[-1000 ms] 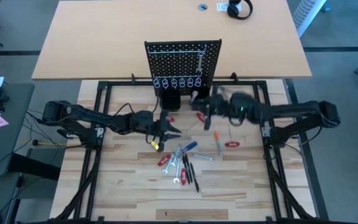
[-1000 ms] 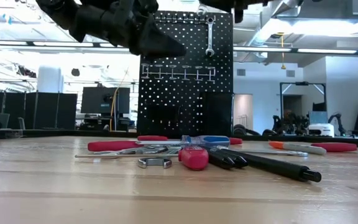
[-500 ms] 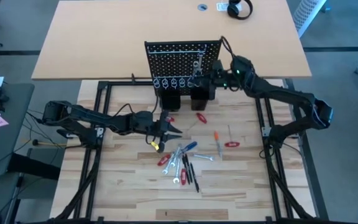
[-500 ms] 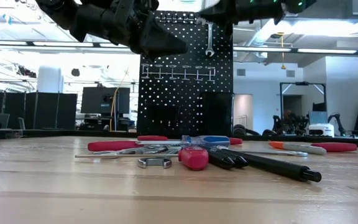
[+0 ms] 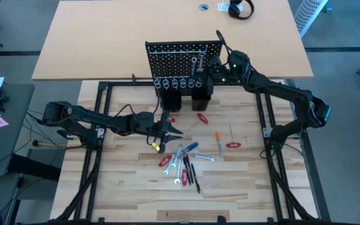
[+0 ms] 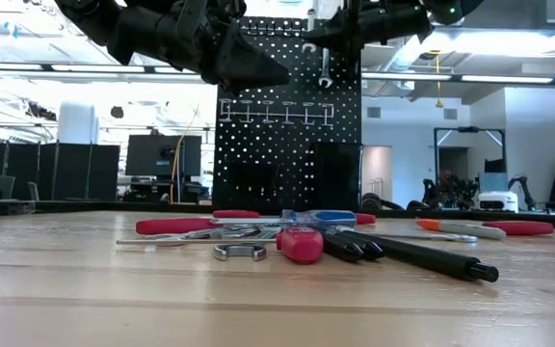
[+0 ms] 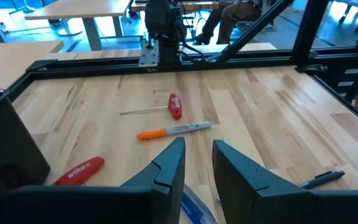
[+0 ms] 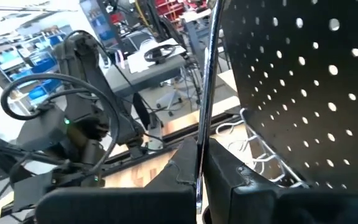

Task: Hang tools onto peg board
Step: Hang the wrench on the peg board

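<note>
Up at the peg board (image 5: 175,57), the right gripper (image 5: 209,70) pinches a thin silver wrench (image 8: 207,81) upright against the black perforated panel, beside a hung wrench (image 6: 325,69). Lower down, the left gripper (image 5: 170,129) hangs narrowly parted over the scattered tools (image 5: 183,159) on the wooden table (image 5: 130,175).

Overhead, table-level, two wrist views

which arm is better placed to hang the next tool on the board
Right. Its end effector is at the peg board, shut on a thin silver tool. The left end effector hovers open above the tools on the table, holding nothing.
</note>
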Controlling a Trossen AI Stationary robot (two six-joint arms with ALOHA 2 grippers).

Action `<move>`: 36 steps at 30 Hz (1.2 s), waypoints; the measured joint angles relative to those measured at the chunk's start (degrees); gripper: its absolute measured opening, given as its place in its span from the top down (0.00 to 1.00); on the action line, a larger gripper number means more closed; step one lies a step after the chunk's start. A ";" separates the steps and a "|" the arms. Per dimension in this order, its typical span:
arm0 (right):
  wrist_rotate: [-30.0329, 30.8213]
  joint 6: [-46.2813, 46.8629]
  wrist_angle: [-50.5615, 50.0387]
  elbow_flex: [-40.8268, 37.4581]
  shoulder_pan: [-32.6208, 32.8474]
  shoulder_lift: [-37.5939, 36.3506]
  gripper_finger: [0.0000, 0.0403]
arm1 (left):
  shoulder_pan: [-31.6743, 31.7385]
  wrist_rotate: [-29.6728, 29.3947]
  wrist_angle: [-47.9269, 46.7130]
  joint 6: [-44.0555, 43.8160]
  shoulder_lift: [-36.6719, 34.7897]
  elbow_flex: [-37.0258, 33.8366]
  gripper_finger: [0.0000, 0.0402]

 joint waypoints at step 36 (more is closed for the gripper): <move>-2.53 5.54 3.37 0.00 -1.63 1.51 0.96 | -0.08 0.07 1.08 0.00 0.00 0.02 0.81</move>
